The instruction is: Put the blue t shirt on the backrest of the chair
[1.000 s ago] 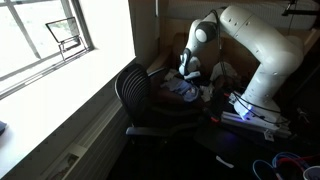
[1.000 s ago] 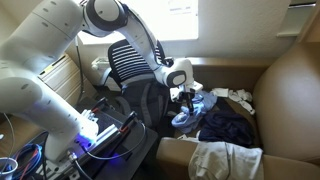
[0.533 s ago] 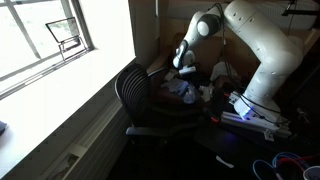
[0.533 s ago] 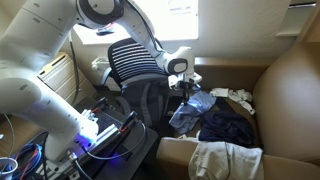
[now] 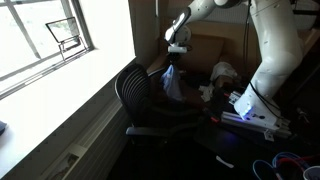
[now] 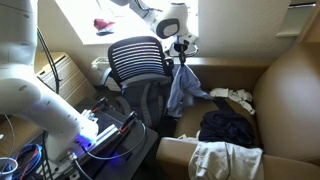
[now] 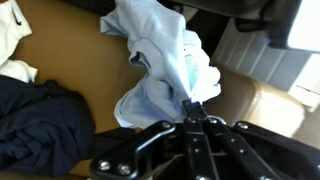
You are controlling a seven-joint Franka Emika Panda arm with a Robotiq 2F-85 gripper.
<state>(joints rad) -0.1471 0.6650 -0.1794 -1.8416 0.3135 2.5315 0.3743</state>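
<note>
The light blue t shirt (image 6: 184, 90) hangs down from my gripper (image 6: 182, 55), which is shut on its top. It also shows in an exterior view (image 5: 172, 82) under the gripper (image 5: 176, 52). In the wrist view the shirt (image 7: 165, 65) hangs from the closed fingertips (image 7: 196, 108). The black office chair with a ribbed backrest (image 6: 137, 58) stands beside the hanging shirt; it shows in the exterior view too (image 5: 132, 92). The shirt is held at about backrest-top height, just to the side of it.
A brown sofa (image 6: 290, 90) holds a dark navy garment (image 6: 228, 127) and a white one (image 6: 228, 160). A window sill (image 5: 60, 85) runs beside the chair. Cables and a lit device (image 6: 95, 135) lie by the robot base (image 5: 255, 105).
My gripper has risen well up from the sofa seat, lifting the blue t shirt so it now hangs free next to the chair's backrest.
</note>
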